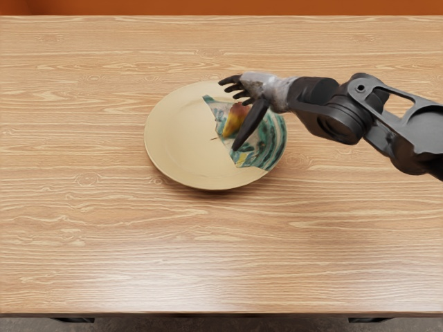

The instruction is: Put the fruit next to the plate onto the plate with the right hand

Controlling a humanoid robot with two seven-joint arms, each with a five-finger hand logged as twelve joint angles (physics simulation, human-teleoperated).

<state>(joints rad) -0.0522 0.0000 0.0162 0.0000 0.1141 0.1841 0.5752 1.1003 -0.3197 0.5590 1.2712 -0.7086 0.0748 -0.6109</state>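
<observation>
The near edge of the desk [104, 263] runs along the bottom of the frame, with a thin grey strip of floor below it. From there a broad band of light wood grain stretches up toward the middle with nothing lying on it.

Just above the centre of the frame sits the plate [176, 138], round and cream-coloured, flat on the wood. Its right part carries a patch of teal and green stripes. The fruit [234, 119] is on the plate, inside the rim, at the upper edge of that striped patch, right of the plate's middle. It is small, yellow with a reddish-orange side.

Over the fruit hangs the right hand [257, 93], above the plate's upper right portion. Its fingers [248, 128] are spread wide and mostly straight. One long dark finger slants down and to the left across the fruit's right side, and the shorter ones fan out to the left just above the fruit. They are not wrapped round the fruit. Whether the long finger touches it cannot be told from this angle.

The right arm [387, 121], dark grey with a bulky round joint, comes in from the right edge of the frame.

Beyond the hand, bare wood runs to the desk's far edge, and an orange wall [221, 7] fills the top strip.
</observation>
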